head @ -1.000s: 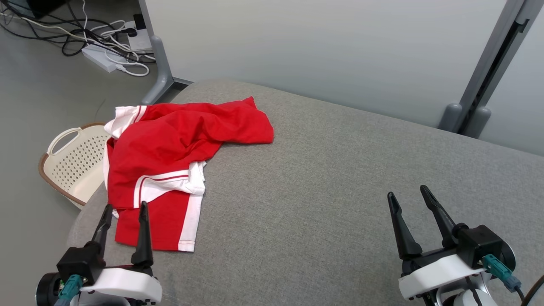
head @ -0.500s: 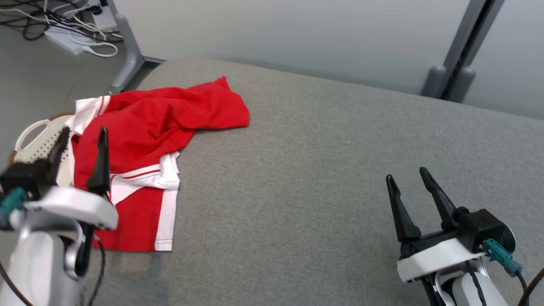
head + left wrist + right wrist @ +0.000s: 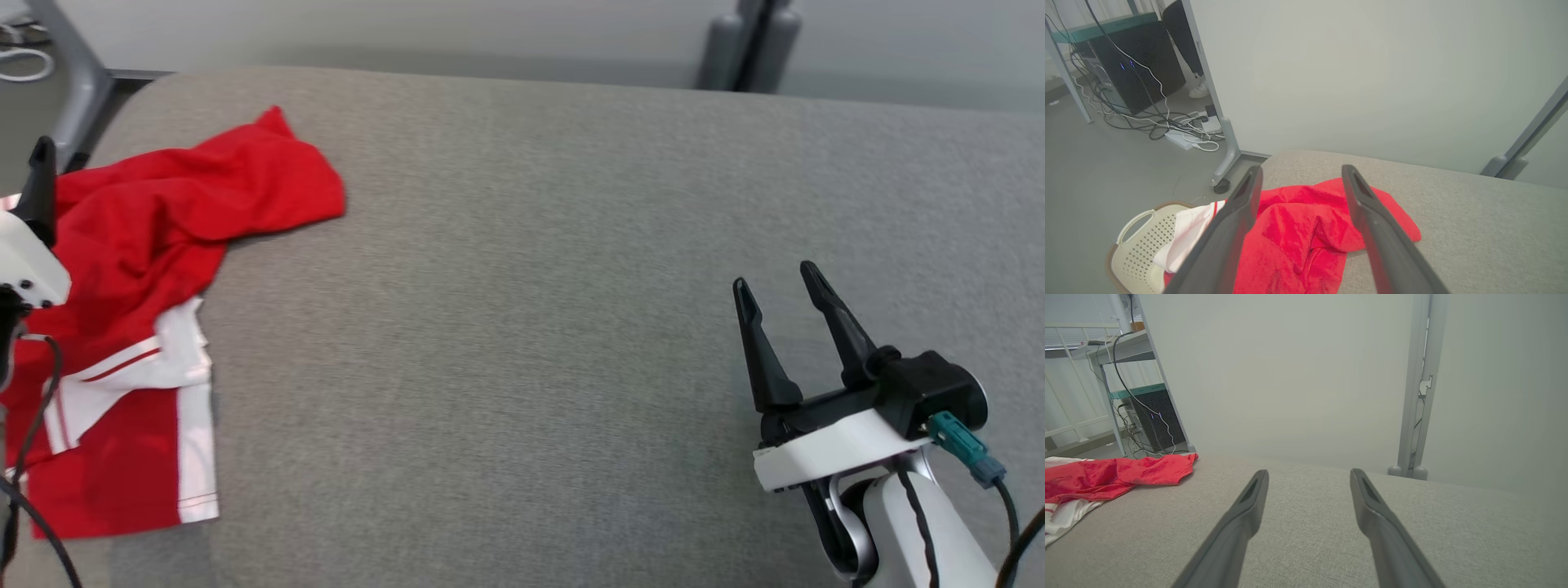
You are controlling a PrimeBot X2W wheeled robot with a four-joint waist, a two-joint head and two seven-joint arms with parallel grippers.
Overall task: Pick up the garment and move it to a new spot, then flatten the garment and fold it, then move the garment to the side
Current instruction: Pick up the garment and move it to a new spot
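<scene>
The garment is a crumpled red piece with white trim and stripes, lying at the left end of the grey padded surface. My left gripper hangs open above the garment, its two fingers framing the red cloth without touching it. In the head view one of its fingers pokes up at the left edge. My right gripper stands open over bare grey fabric at the lower right, far from the garment. Nothing is held between its fingers.
A cream perforated basket sits on the floor beside the surface's left end, under the garment's white edge. Cables and a power strip lie by a partition post. A pale wall and grey posts stand behind.
The head camera has swung, shifting the whole picture left and up. My left gripper has risen from the garment's near hem to over its upper part. The right gripper has shifted and turned a little.
</scene>
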